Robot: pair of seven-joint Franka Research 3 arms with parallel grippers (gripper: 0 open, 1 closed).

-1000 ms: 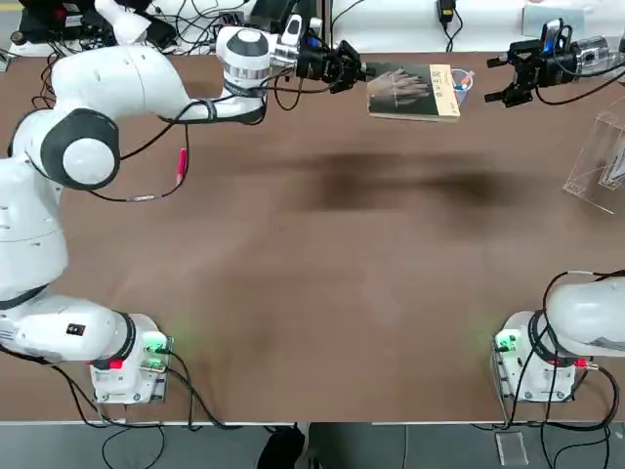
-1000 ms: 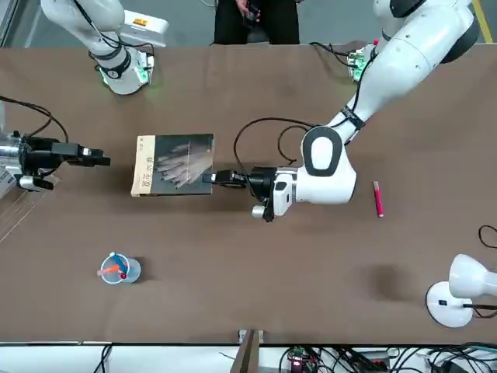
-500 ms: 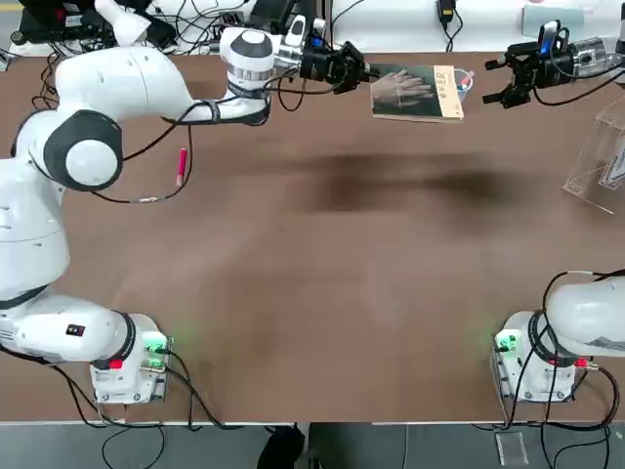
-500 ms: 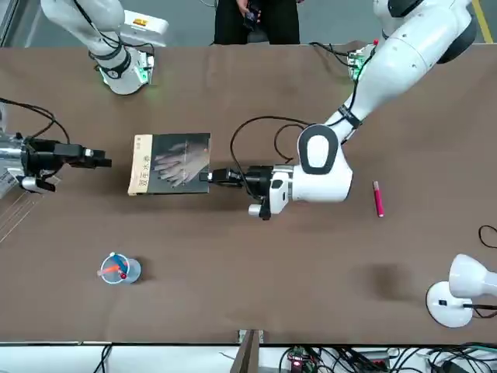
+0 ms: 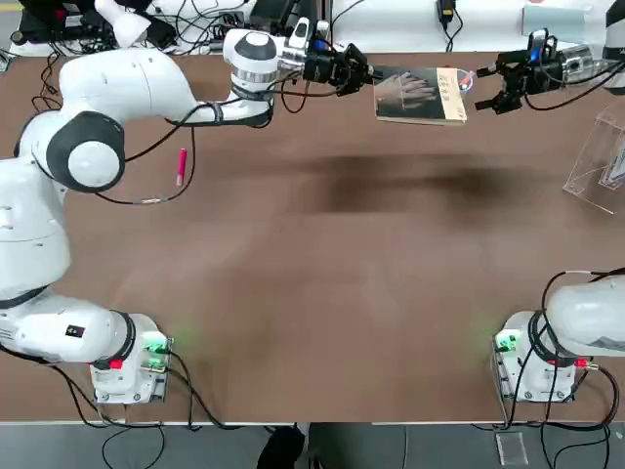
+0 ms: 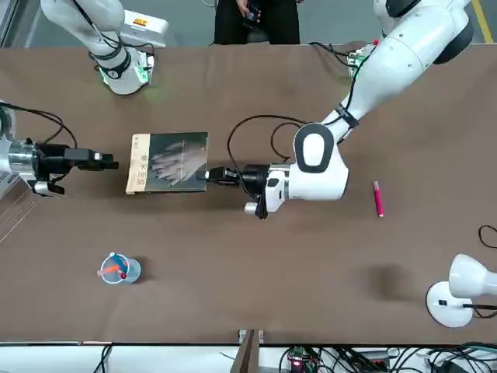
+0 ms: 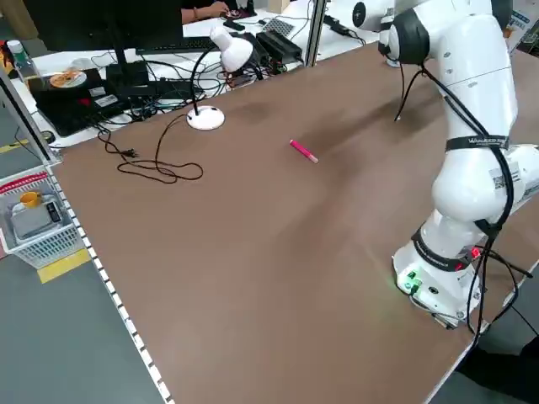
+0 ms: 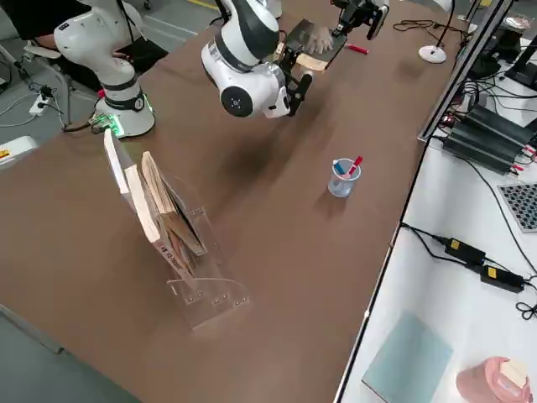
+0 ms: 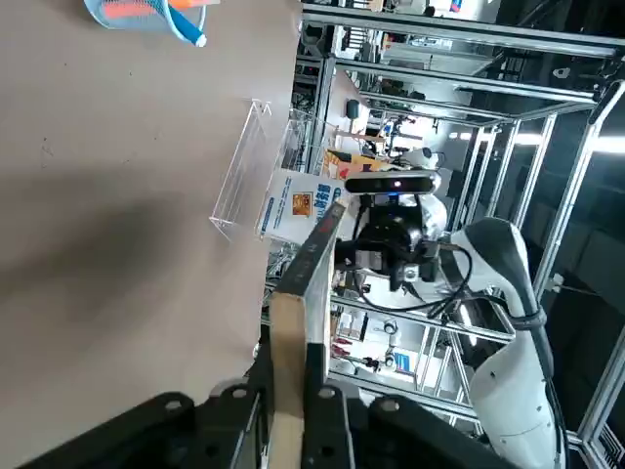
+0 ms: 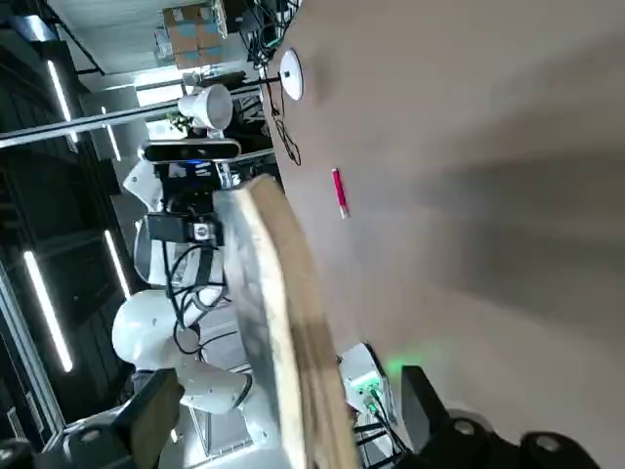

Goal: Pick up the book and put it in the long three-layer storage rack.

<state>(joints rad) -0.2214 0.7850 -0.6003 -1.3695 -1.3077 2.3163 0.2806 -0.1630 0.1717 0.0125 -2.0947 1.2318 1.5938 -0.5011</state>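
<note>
While the left claw (image 5: 363, 74) pinches the lifted book (image 5: 421, 94), the spread right claw (image 5: 485, 86) faces it; racking in the long three-layer storage rack (image 8: 172, 231) remains.

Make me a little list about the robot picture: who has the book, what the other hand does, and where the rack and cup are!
book: held flat above the table, by its edge
left gripper: shut on the book
right gripper: open, near the book's other edge, not touching
rack: clear, on the table on the robot's right, books inside
cup: clear, pens inside
</note>
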